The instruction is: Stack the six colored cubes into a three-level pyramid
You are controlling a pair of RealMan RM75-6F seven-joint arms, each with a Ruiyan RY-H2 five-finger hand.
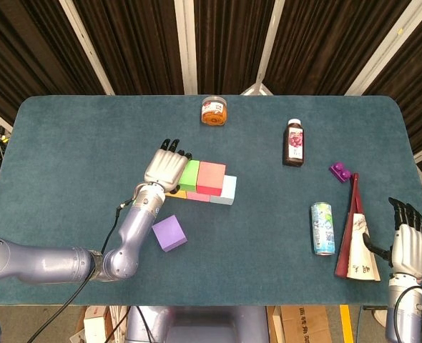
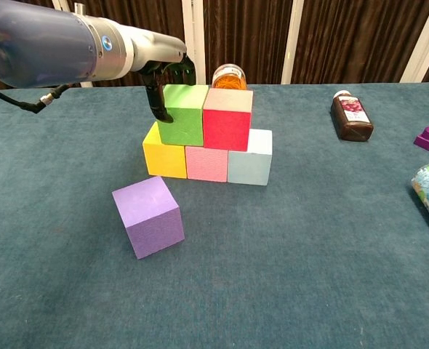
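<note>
Teal cloth covers the table (image 1: 75,143) where a half-built pyramid stands. Along the far edge sits a clear jar (image 1: 214,111) holding something orange, and to its right a small dark bottle (image 1: 294,142) of reddish-brown contents lies on its side. A printed can (image 1: 322,229) also lies on its side near the right edge, beside a folded red and white fan (image 1: 356,239) and a purple toy piece (image 1: 340,171); what the can holds cannot be told.

The bottom row reads yellow cube (image 2: 164,156), pink cube (image 2: 206,163), pale blue cube (image 2: 250,158), touching side to side. On top of them sit the green cube (image 2: 182,115) and the red cube (image 2: 227,119), pressed together. The left hand (image 1: 167,169) reaches over the green cube, dark thumb against its front face and fingertips curled over its back edge, gripping it. The purple cube (image 2: 148,216) lies alone on the cloth, in front of the stack and well apart from those fingers.

The right hand (image 1: 407,239) hangs at the table's near right corner, fingers straight and slightly spread, holding nothing.
</note>
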